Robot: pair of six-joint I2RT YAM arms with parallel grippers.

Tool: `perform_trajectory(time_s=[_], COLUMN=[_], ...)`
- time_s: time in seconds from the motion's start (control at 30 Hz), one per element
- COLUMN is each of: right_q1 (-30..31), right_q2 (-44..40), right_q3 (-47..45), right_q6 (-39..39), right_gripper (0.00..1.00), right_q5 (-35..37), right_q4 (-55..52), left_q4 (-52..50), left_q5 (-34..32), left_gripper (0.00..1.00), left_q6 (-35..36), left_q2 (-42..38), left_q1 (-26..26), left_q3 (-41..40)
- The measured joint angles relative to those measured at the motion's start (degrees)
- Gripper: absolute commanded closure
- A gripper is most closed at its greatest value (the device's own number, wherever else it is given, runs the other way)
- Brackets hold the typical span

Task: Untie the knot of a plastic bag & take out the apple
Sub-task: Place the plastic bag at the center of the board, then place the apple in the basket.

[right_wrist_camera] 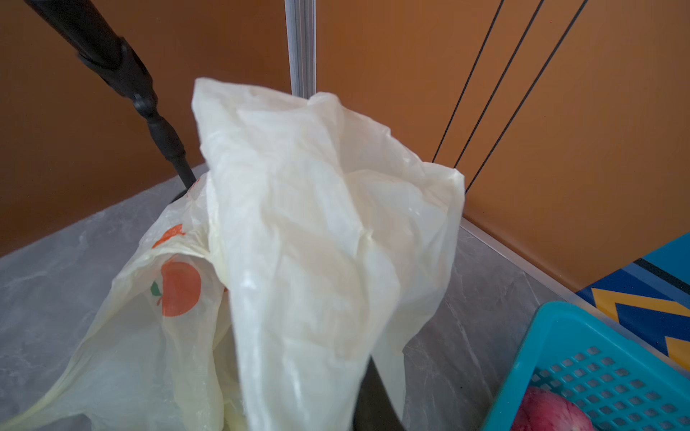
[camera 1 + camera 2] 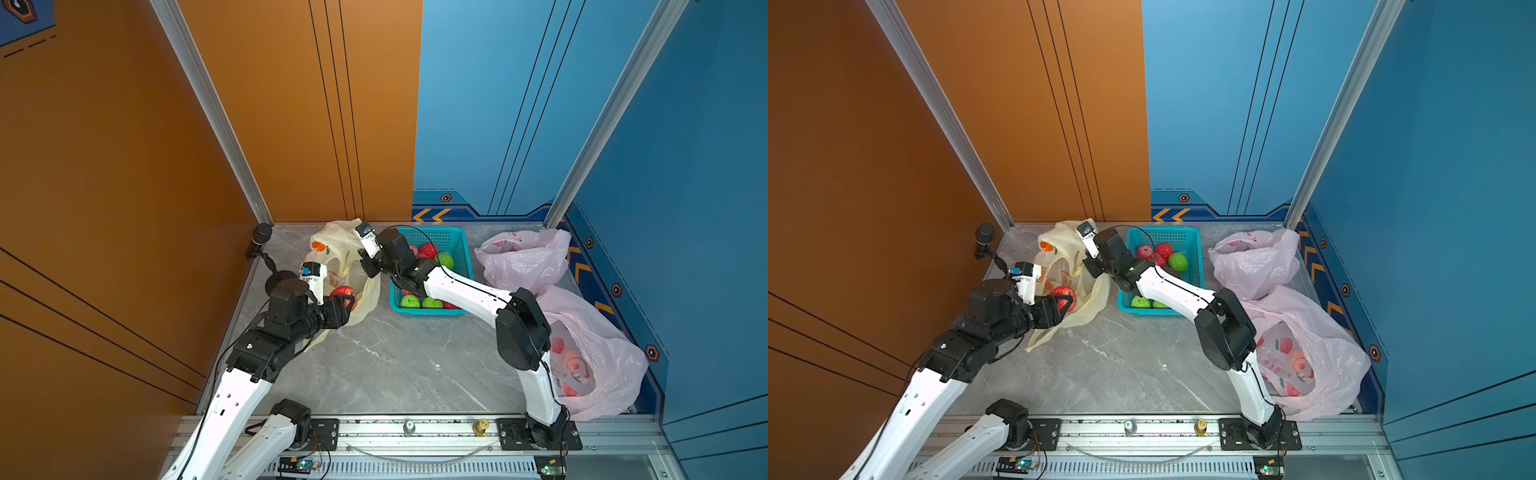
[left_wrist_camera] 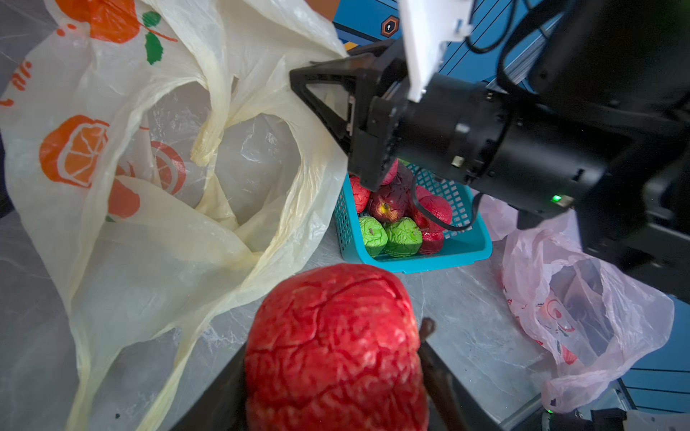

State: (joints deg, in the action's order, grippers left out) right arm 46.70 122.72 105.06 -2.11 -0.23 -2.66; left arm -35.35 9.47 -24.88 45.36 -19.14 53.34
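Black jaws of the L gripper (image 2: 348, 300) are clamping the red apple (image 3: 336, 336) side to side, w/ the stem sticking out by one finger. The apple is hanging clear of the bag (image 3: 149, 239), just off its near-right lip, over the table (image 2: 395, 365) & left of the teal basket (image 2: 451, 240). So the knot is looking undone & the take-out step is prob. in hand. To do it well, I'd be keeping the squeeze steady, not harder, since the skin is looking soft & crinkly, likely foam & denting easily. I'd also be lifting before swinging right, so no film is dragging along. The R gripper (image 3: 321, 100) is sitting at the bag's far-right rim w/ film standing up over it; can't tell if it's pinching or letting go. Its arm is lying across the basket, so it's needing to back off, or the L arm is risking a bump. Apple itself is looking deep red w/ paler veined cracks all over, roundish, brown stem, much like the red & green ones lying in the basket.
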Motion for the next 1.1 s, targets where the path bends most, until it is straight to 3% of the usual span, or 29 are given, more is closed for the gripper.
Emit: perform_trajectory(time_s=[0.13,0.2,0.3,0.43,0.57,0.77,0.9,1.1], right_q1=[-2.0,-3.1,-5.8,-10.0,-14.5,-19.8,-20.9,-21.6], right_q2=[3.7,4.7,4.1,-3.0,-13.3,-32.4,-42.1,-48.4], right_q3=[4.1,6.1,5.9,-6.4,-17.1,-23.5,-26.3,-35.7], right_q6=[3.1,4.9,9.0,17.0,25.1,26.0,23.6,22.4], right_gripper=[0.62,0.47,0.34,0.3,0.3,0.3,0.3,0.3], right_q5=[-3.2,-5.7,-12.9,-22.6,-26.5,-18.0,-11.8,-7.6], right_q4=[-5.8,-7.8,-6.7,5.6,15.3,11.8,5.8,-2.0], left_q4=[1.5,2.2,4.5,7.6,10.1,12.8,10.2,4.0], left_q5=[1.1,1.3,1.6,1.7,1.0,-3.7,-6.3,-9.6], left_gripper=[0.38,0.38,0.38,0.38,0.38,0.38,0.39,0.39], left_q6=[0.5,1.0,1.5,2.1,4.0,9.0,11.7,12.9], left_q2=[3.1,4.7,7.3,11.6,17.2,31.3,45.7,56.0], left_q1=[0.0,0.0,-0.3,-2.4,-6.3,-11.6,-13.6,-17.9], left_q3=[3.1,4.9,7.1,9.2,12.8,22.5,32.5,35.5])
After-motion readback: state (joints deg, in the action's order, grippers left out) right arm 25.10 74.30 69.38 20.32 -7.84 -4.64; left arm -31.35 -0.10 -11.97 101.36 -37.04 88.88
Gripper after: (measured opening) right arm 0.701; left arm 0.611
